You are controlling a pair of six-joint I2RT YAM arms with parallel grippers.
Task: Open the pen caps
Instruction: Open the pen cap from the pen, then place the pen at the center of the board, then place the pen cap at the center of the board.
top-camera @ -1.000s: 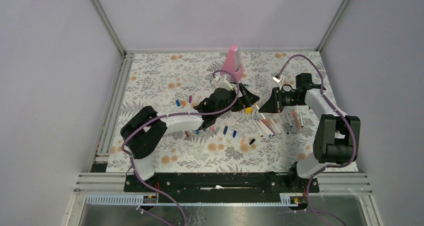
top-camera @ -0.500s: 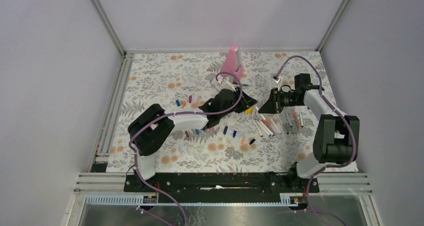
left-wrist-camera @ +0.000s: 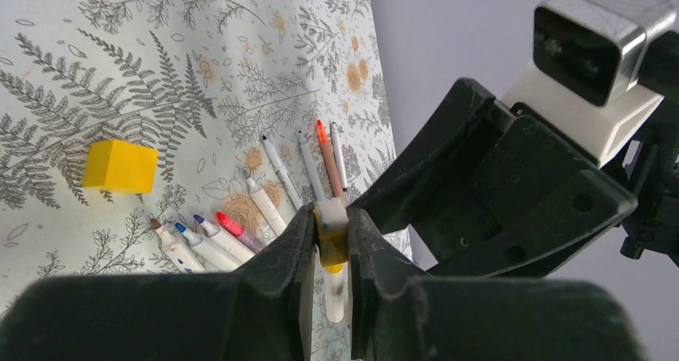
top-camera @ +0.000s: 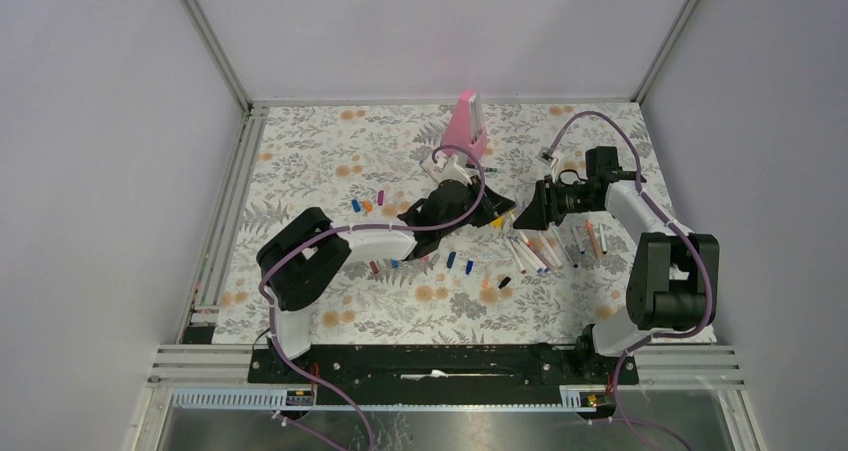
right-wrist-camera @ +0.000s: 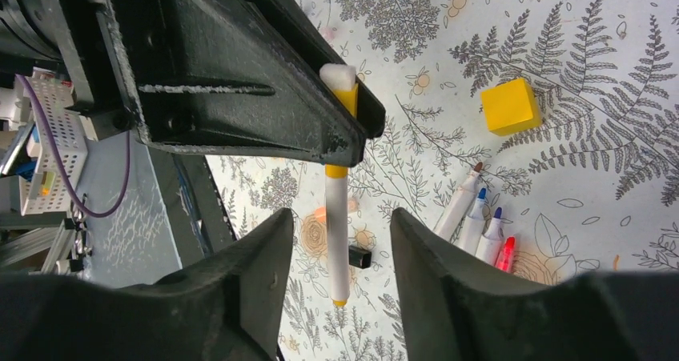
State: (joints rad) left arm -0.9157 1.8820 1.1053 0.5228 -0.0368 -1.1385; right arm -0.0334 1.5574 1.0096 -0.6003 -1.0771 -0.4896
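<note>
Yellow plastic pen cap [left-wrist-camera: 331, 245] sits clenched in my left fingers [left-wrist-camera: 282, 285], above the floral counter [right-wrist-camera: 608, 65]. My right fingers [right-wrist-camera: 248, 289] stand released around its thin white barrel [right-wrist-camera: 337, 241], not touching. Next, I think, they must clamp it and pull.

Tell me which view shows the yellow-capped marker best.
Right wrist: the yellow-capped marker shows full length, hanging from the left gripper. Left wrist shows only its cap end pinched between the fingers. In top external it cannot be made out.
</note>
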